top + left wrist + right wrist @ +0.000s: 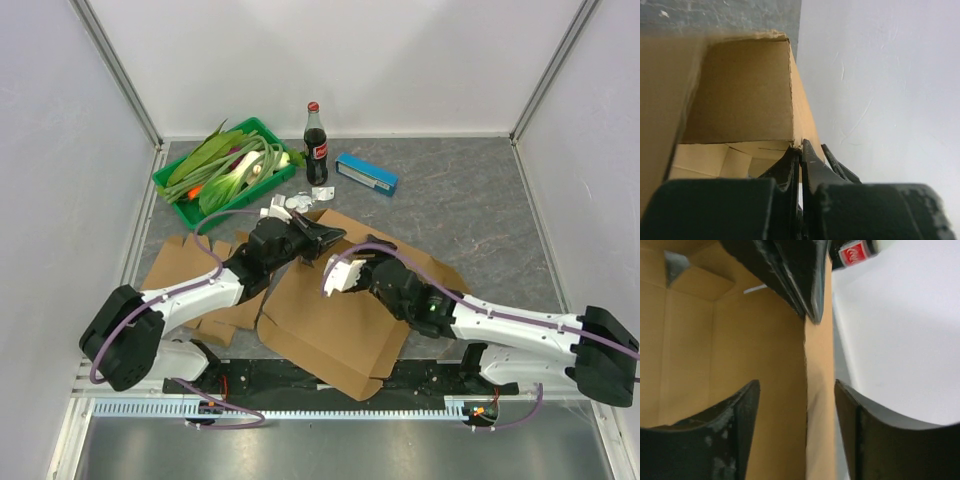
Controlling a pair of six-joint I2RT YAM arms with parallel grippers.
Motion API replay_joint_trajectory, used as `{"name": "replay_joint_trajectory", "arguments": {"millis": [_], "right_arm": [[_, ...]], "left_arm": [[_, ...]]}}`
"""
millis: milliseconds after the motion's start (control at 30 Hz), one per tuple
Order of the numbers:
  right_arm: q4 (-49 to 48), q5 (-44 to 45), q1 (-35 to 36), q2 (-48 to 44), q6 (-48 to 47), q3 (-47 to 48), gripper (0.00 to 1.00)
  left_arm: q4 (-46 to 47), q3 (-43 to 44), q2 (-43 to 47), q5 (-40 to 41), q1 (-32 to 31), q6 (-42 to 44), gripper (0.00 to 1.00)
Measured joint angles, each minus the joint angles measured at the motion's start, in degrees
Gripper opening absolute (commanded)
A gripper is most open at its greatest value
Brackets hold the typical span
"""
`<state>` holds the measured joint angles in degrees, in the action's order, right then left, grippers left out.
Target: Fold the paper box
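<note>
The brown cardboard box [340, 320] lies partly unfolded in the middle of the table, with one panel raised. My left gripper [333, 238] is shut on the top edge of that raised panel; in the left wrist view its jaws [800, 148] pinch the panel's corner [740, 90]. My right gripper [348, 264] is open just below it. In the right wrist view its fingers [747, 405] stand on either side of the panel's edge [817, 390] without touching it. The left gripper's dark fingers [795, 275] show at the top of that view.
A green tray [175, 195] of vegetables, a cola bottle [316, 145] and a blue packet [366, 173] stand at the back. Crumpled white paper [290, 205] lies near the box. More flat cardboard [180, 265] lies under the left arm.
</note>
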<state>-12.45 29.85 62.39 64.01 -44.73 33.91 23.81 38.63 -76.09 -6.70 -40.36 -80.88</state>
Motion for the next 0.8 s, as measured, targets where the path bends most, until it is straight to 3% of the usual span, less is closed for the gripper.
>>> {"name": "replay_joint_trajectory", "arguments": {"millis": [167,267,367,467,600,800], "right_arm": [[18.03,2.25,0.15,-1.97,20.81,9.81,0.83],[29.62,3.50,0.15,-4.22,41.24,19.69,0.86],[34.07,1.42,0.17,-9.25,65.05,23.50,0.88],[32.94,-0.24,0.15,-15.98,87.69,19.10,0.88],[24.33,0.48,0.15,-23.93,108.61,5.09,0.87],[12.63,5.60,0.11,-24.87,124.04,-8.02,0.81]], "left_arm": [[6.93,-4.26,-0.57,5.60,-0.92,0.13,0.02],[12.09,-5.46,-1.95,8.17,-1.73,0.22,0.02],[18.62,-6.84,-4.31,9.90,-2.34,0.74,0.02],[23.76,-8.41,-5.84,11.56,-2.84,1.07,0.02],[26.99,-9.70,-6.16,13.11,-3.67,1.60,0.02],[27.30,-9.92,-6.10,14.12,-4.13,2.16,0.02]]}}
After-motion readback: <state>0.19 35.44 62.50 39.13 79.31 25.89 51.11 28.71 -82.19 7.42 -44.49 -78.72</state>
